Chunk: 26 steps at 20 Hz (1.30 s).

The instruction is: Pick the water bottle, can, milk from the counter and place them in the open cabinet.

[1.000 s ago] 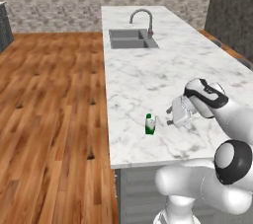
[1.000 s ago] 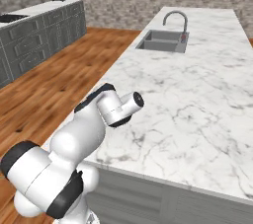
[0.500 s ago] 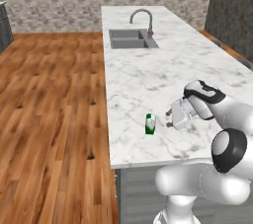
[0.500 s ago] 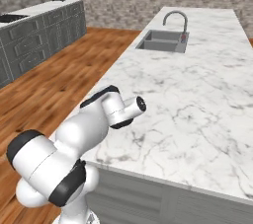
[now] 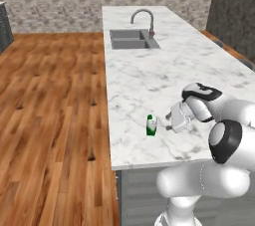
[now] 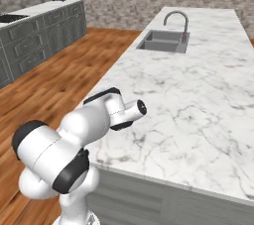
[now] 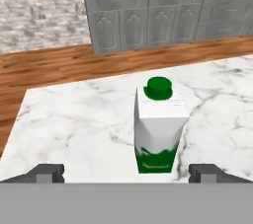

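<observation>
A: Gripper (image 7: 126,172) is spread wide and empty, tips low on either side of the milk (image 7: 160,129), which stands upright dead ahead on the surface (image 7: 74,119).

B: From the left base view the gripper (image 5: 172,120) sits just beside the milk (image 5: 151,125), not touching. The carton is near the surface's (image 5: 149,75) front edge.

A: So my advice: slide in level until the carton's body sits between the tips, then close on the flat white sides, below the green cap. It looks light and tall, so a nudge could tip it.

B: Agreed, and the edge is close, so no pushing forward.

A: What's unclear?

B: In the right base view the arm's own body covers the carton. From these angles I can't make out the bottle, the can or the tall cabinet.
</observation>
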### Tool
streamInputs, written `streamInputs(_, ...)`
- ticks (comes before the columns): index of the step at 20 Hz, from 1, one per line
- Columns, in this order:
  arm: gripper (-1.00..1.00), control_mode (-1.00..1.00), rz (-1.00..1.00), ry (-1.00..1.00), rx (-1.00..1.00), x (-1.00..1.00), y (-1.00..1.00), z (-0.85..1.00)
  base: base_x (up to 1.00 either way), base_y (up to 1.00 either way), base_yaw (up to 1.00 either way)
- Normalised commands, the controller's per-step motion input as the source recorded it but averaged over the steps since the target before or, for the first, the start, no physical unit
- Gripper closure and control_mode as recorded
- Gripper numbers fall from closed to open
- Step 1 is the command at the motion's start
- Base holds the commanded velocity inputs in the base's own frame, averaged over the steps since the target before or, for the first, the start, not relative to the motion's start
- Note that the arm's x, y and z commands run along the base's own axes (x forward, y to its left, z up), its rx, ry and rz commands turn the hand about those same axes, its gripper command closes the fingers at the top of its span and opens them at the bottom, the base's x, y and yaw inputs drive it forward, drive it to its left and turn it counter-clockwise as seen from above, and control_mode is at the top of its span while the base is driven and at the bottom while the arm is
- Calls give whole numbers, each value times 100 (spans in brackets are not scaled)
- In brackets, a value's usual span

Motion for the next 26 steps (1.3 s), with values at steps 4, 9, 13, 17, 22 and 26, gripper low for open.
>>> streamInputs(4, -100, -100, 0, 0, 0, 31, 0, -18, 0, 0, 0)
streamInputs(9, -100, -100, 0, 0, 0, 21, 0, -12, 0, 0, 0)
streamInputs(13, -100, -100, 0, 0, 0, 25, 0, -11, 0, 0, 0)
streamInputs(17, -100, -100, 0, 0, 0, 1, 3, -1, 0, 0, 0)
streamInputs(22, -100, -100, 0, 0, 0, 15, 15, -12, 0, 0, 0)
streamInputs(26, -100, -100, 0, 0, 0, 13, 14, -15, 0, 0, 0)
